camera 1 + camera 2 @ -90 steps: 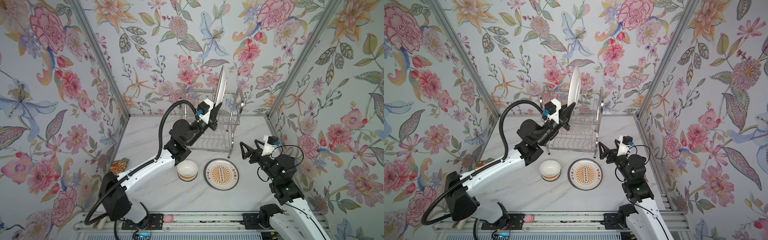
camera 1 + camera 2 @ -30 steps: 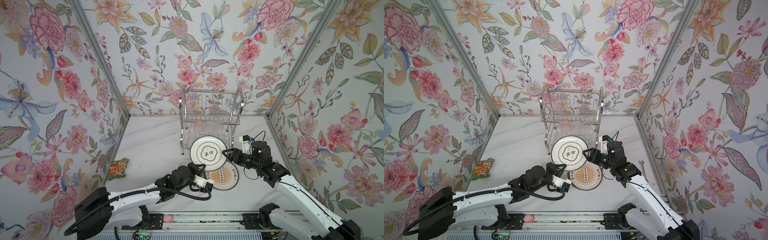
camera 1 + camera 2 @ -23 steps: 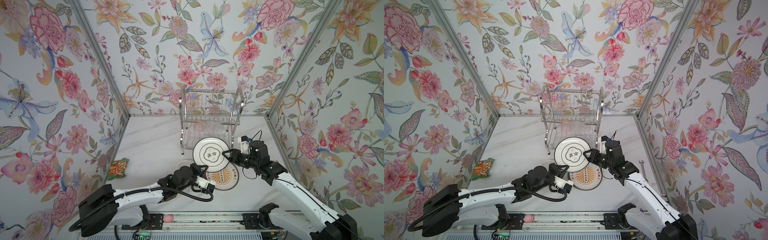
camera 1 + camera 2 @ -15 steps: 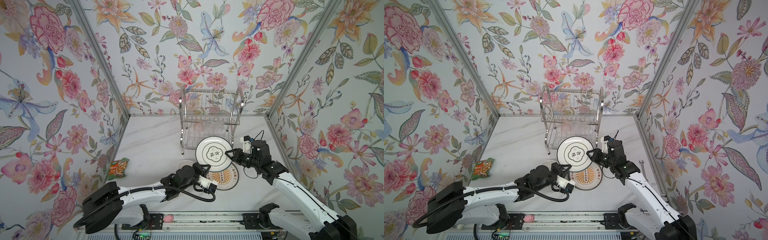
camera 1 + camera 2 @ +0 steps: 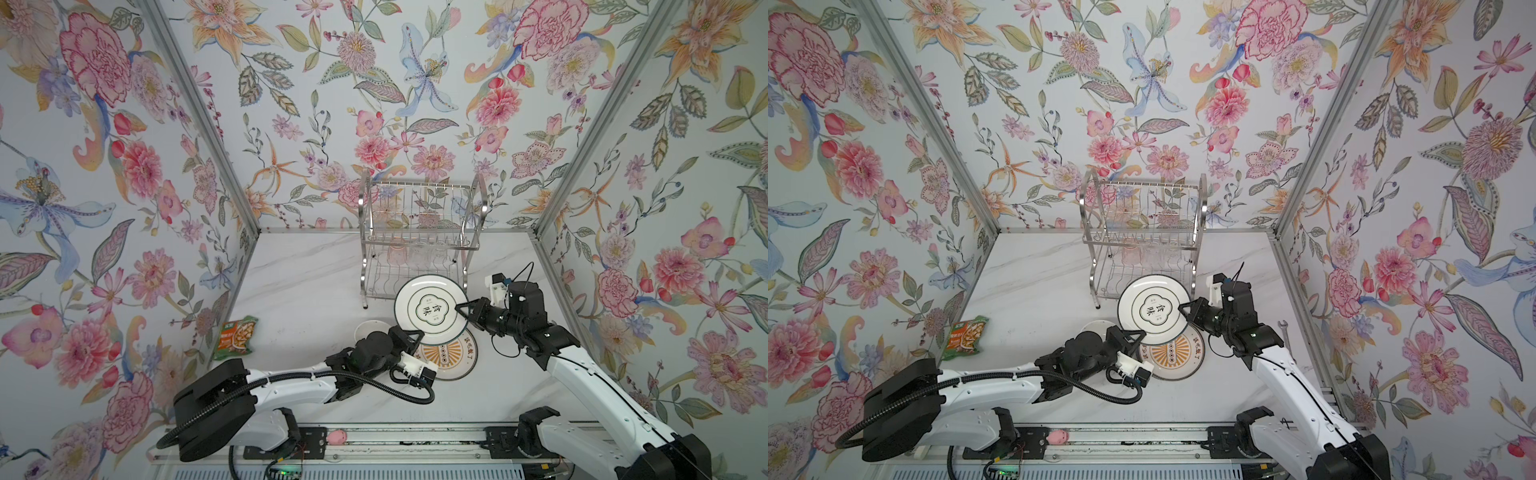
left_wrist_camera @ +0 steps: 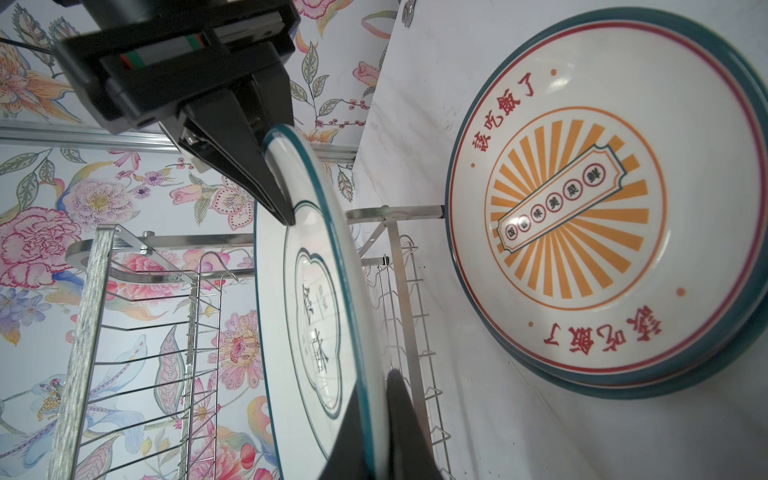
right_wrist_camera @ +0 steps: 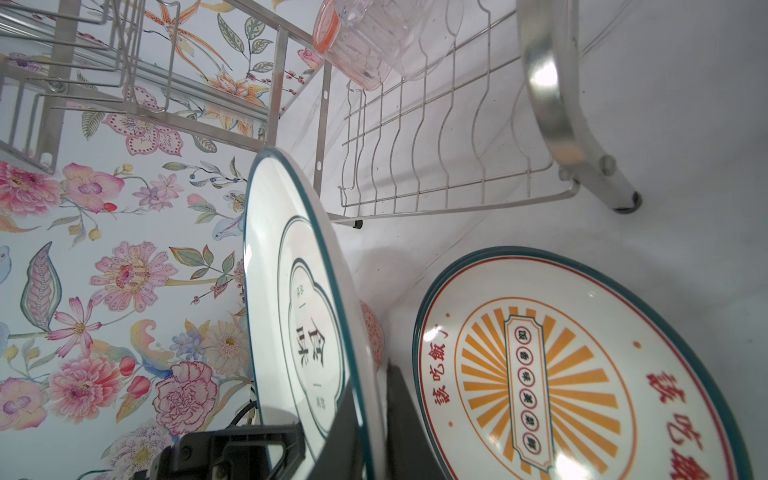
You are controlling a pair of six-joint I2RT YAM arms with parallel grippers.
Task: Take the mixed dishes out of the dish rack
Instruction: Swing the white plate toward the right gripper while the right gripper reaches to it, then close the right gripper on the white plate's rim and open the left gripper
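Bright, even light (glare on dish rack (image 7: 544, 83)).

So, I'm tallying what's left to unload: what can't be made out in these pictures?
- Bowl: in both top views mostly under the left arm; pattern unreadable.
- Tumblers in the dish rack: faint behind its wires in both top views; number unclear.
- Sunburst plate: partly covered by the held dark-rimmed plate; the wrist views hint at another rim beneath, count unclear.

Dish rack (image 5: 419, 232) just behind plate (image 5: 430, 309)

The lettered plate (image 5: 428, 309) sits between left gripper (image 5: 409, 333) and right gripper (image 5: 460, 309) fingers, sunburst plate (image 5: 452, 356) beneath, dish rack (image 5: 364, 249) beyond.
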